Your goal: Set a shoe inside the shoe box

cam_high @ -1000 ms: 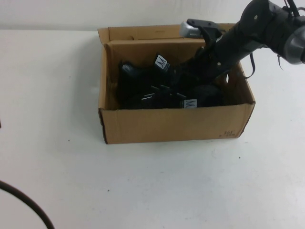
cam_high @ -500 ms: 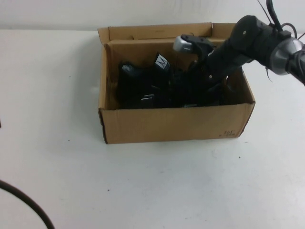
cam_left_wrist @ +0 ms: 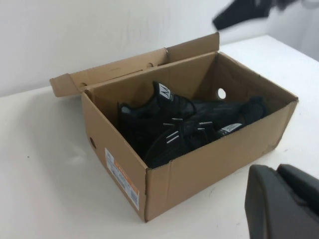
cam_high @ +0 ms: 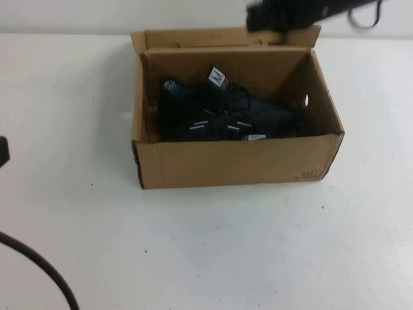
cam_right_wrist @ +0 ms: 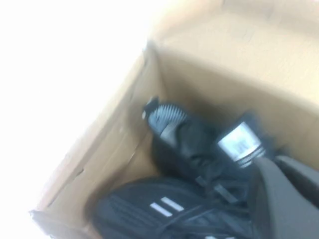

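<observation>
- Brown corrugated cardboard shoe box (cam_high: 232,165) stands open on the white table (cam_high: 213,252), its attached lid flap (cam_high: 219,39) upright along the far edge and a small round hole (cam_high: 306,100) in the right end wall.
- Inside it lie two black mesh sneakers. The nearer one, the shoe (cam_high: 216,128), shows short silver-white dashes on its side and lies along the front wall, with a bit of its white label showing at the box's front rim.
- Its twin black sneaker (cam_high: 213,97) lies behind it toward the back wall, white tongue label with a dark logo (cam_high: 218,80) tilted up.
- Both sneakers sit below the box rim; bare cardboard shows above them on the back and side walls.
- Right gripper (cam_high: 281,14) is a dark blurred shape above the far rim of the box, over the lid flap, clear of the sneakers; whether its claw is open or closed cannot be told, and nothing is seen held in it.
- Left gripper (cam_left_wrist: 281,201) shows as a dark body in the left wrist view, off to the box's left over bare table; its claw state cannot be told.
- Bare table surrounds the box on the left, right and near sides; a black cable (cam_high: 39,268) curves across the near left corner.
</observation>
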You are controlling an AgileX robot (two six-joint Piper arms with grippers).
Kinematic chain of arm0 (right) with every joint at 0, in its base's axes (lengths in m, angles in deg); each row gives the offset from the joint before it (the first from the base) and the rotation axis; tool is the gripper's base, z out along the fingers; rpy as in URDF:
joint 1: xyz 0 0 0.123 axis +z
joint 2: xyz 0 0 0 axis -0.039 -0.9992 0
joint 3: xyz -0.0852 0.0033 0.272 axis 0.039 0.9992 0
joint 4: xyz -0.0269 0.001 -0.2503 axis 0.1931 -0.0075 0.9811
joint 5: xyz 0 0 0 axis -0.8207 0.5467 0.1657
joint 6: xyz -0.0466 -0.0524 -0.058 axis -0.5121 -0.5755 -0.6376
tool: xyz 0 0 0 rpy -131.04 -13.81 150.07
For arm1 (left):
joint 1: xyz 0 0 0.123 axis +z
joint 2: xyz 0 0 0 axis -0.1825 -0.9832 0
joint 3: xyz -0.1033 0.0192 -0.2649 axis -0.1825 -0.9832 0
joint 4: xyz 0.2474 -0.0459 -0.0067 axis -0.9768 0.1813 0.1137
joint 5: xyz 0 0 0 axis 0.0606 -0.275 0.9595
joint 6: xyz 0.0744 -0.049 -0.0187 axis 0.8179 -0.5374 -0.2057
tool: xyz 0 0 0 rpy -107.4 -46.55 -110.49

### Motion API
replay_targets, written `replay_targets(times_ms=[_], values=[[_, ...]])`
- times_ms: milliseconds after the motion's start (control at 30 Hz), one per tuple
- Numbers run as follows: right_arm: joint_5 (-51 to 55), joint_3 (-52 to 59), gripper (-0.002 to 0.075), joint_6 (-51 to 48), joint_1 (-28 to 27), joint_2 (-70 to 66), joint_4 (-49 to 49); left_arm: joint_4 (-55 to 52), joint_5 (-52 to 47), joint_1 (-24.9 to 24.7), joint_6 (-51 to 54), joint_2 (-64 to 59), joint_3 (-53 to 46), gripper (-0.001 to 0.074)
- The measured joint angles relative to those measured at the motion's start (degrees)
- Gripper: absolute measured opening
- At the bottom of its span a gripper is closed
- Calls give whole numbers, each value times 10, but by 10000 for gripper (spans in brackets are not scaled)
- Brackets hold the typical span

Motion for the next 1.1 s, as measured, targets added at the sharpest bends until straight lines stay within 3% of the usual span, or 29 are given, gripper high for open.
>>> replay_targets(times_ms=[233, 400, 600, 867, 1100], values=[[0, 5, -16, 31, 0, 154, 134, 0, 5, -12, 21, -6, 0, -1], [-29, 85, -16, 34, 0, 275, 194, 0, 5, -14, 20, -6, 0, -1], [-108, 307, -16, 45, 0, 450, 218, 0, 7, -43, 16, -7, 0, -1], [-269, 669, -16, 53, 0, 702, 193, 0, 8, -46, 15, -7, 0, -1], [-347, 855, -16, 54, 0, 869, 187, 0, 8, -68, 15, -7, 0, -1]])
